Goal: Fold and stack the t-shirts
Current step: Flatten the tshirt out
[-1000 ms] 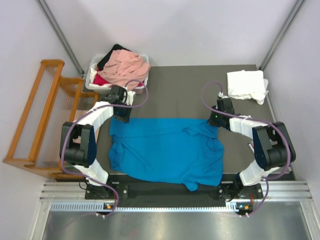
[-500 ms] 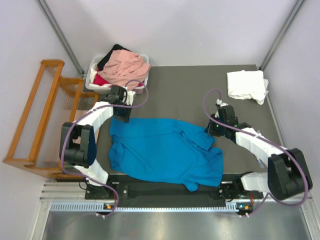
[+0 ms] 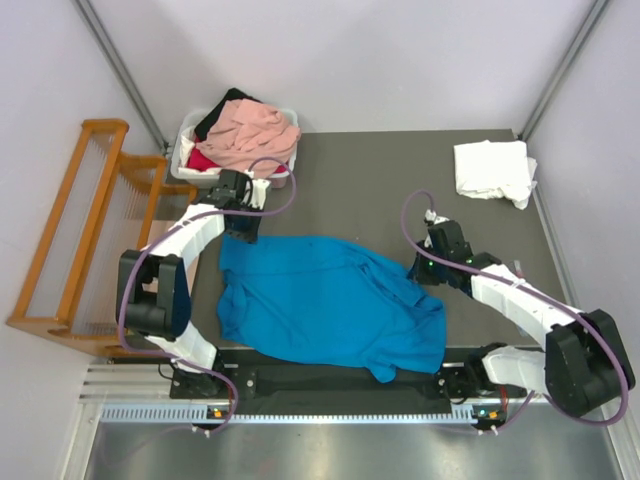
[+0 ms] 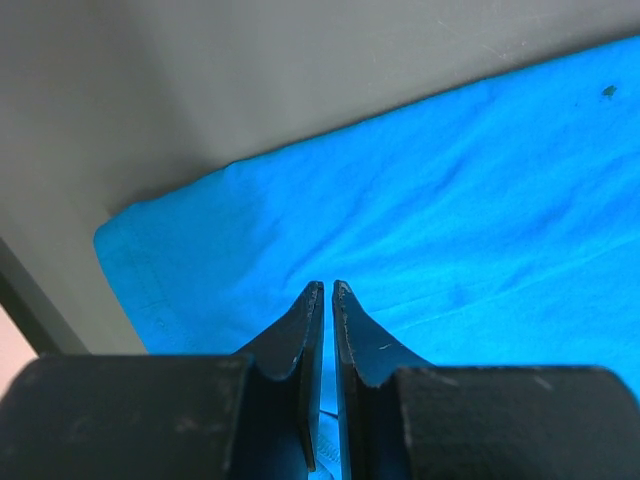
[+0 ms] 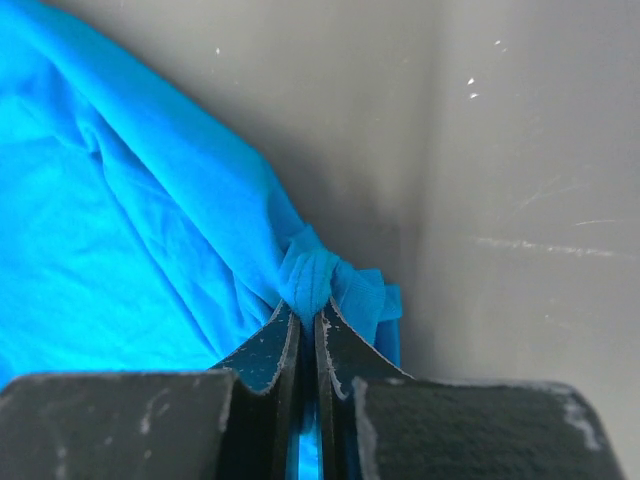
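The blue t-shirt [image 3: 330, 305] lay spread along the near edge of the counter [image 3: 370, 190]. We saw the left tool [image 4: 327, 290] closed and empty above the cloth by its far-left corner, and the right tool [image 5: 308, 312] clamped on a bunched fold at its right side.

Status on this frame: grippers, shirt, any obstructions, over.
Left gripper shut, empty, above blue t-shirt, near far-left corner. Right gripper shut on its bunched far-right edge. Shirt rumpled, unfolded. White t-shirt and tub apart, not obstructing.
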